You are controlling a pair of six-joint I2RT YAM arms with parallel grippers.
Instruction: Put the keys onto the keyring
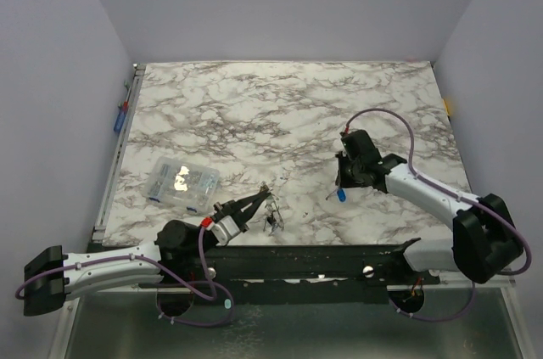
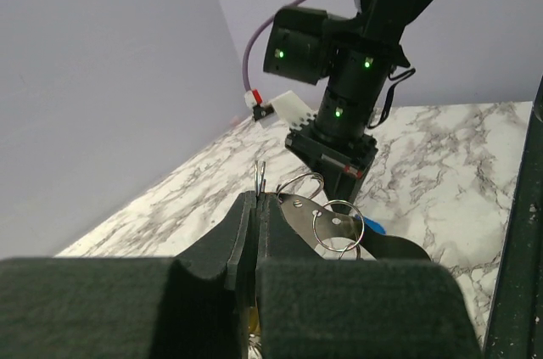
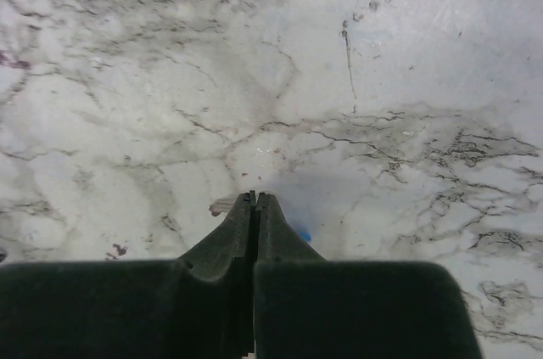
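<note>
My left claw was pinched shut on the keyring, near the front edge of the table. Right claw looked clamped on the blue key. Tiny, light, slippery thing, so I'd reckon grip the plastic head and leave its hole free.

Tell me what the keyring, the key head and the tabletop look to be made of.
The keyring is thin bright wire with glints, likely steel. The key head is matte blue, probably plastic. The tabletop shows grey-veined white marbling, slightly glossy: stone or laminate, unclear.
</note>
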